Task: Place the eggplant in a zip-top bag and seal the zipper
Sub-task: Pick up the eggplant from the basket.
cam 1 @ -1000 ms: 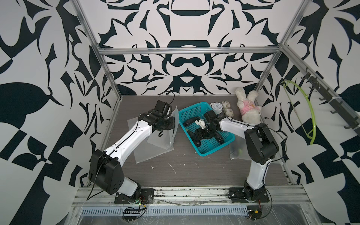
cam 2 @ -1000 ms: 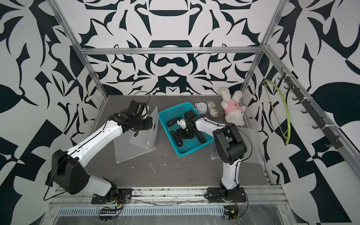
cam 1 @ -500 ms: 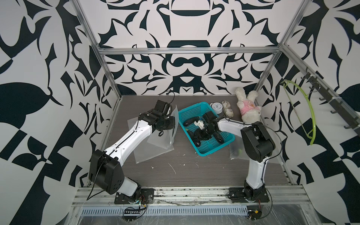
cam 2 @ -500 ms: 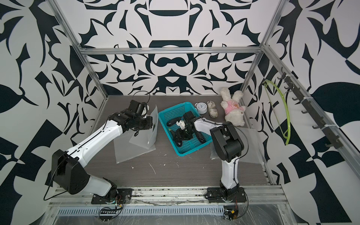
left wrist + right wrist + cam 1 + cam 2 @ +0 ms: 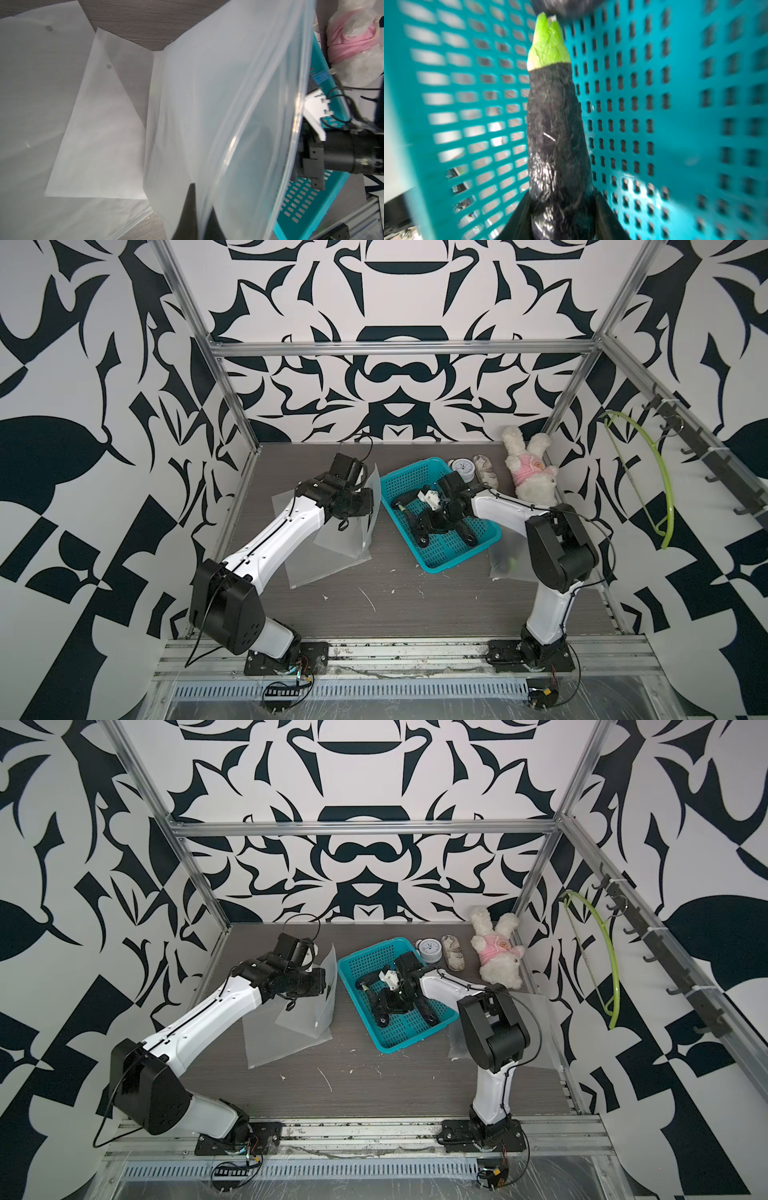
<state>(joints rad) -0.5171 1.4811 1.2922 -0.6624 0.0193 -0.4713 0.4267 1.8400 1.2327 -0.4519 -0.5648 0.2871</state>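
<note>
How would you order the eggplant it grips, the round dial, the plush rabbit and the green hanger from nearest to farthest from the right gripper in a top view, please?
From the right gripper:
1. eggplant: in its grip, inside the teal basket.
2. round dial: just behind the basket.
3. plush rabbit: far right corner.
4. green hanger: hanging farther right.

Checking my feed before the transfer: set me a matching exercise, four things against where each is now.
Things: 1 eggplant; 2 zip-top bag; 3 basket; 4 plush rabbit.
Places: A far right corner of the table; B in the right gripper, between its jaws; C pinched and held up by the left gripper; D on the table between the arms.
Pairs: 1-B; 2-C; 3-D; 4-A.
</note>
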